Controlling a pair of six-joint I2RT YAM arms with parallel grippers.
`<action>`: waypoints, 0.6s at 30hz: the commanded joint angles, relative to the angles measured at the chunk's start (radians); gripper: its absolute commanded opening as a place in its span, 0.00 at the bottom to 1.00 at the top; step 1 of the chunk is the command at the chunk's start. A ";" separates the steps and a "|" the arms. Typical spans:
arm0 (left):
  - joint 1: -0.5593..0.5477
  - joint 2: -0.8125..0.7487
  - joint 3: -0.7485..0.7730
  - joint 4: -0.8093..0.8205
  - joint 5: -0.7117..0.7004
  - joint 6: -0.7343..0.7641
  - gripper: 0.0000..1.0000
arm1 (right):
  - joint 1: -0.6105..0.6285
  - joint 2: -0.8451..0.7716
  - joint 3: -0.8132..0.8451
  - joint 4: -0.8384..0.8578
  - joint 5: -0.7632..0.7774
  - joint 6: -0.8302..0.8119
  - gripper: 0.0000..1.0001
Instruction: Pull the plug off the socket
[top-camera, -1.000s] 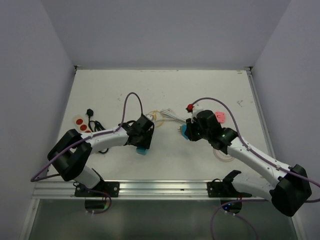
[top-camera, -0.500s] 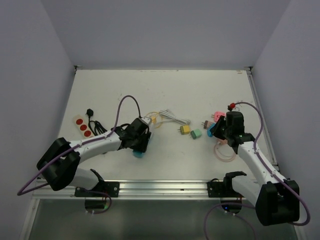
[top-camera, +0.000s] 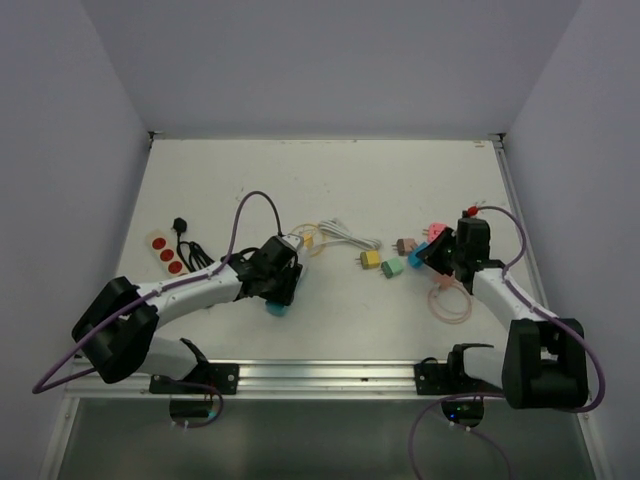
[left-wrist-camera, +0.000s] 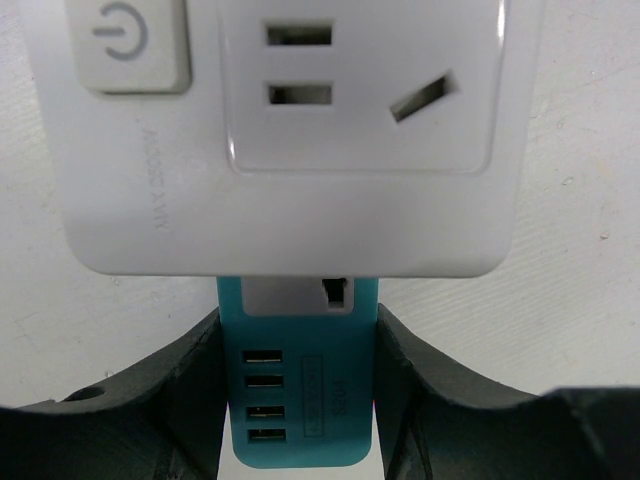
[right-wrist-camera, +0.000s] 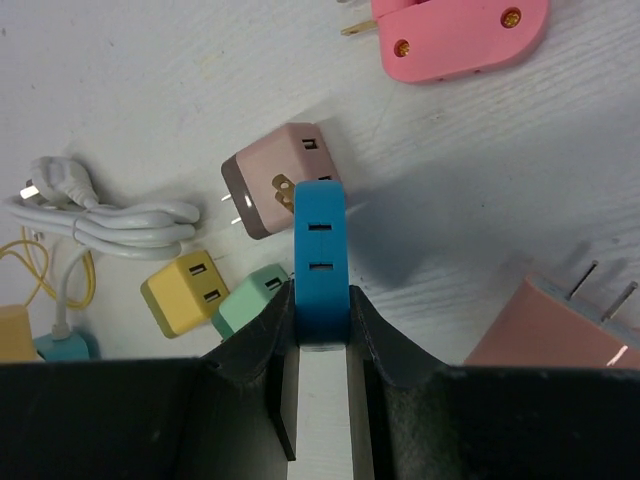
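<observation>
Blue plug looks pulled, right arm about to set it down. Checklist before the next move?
1. Hold: right gripper shut on blue slotted plastic plug: ok.
2. Plug clear of white square socket block: ok, far apart in top view.
3. Socket's visible outlets empty: ok.
4. Brace: left gripper shut on teal USB block at the socket's edge: ok.
5. Teal block joined to socket: cannot tell.
6. Set-down spot free: not ok, mauve cube adapter lies right past the plug.
</observation>
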 joint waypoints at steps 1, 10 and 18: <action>0.008 -0.053 -0.002 0.052 0.006 0.023 0.00 | -0.001 0.051 -0.021 0.060 -0.032 0.034 0.00; 0.008 -0.079 -0.007 0.068 0.023 0.031 0.00 | -0.007 0.152 0.010 0.099 -0.017 0.067 0.09; 0.008 -0.119 -0.027 0.106 0.058 0.043 0.00 | -0.009 -0.002 0.042 -0.058 0.074 -0.035 0.68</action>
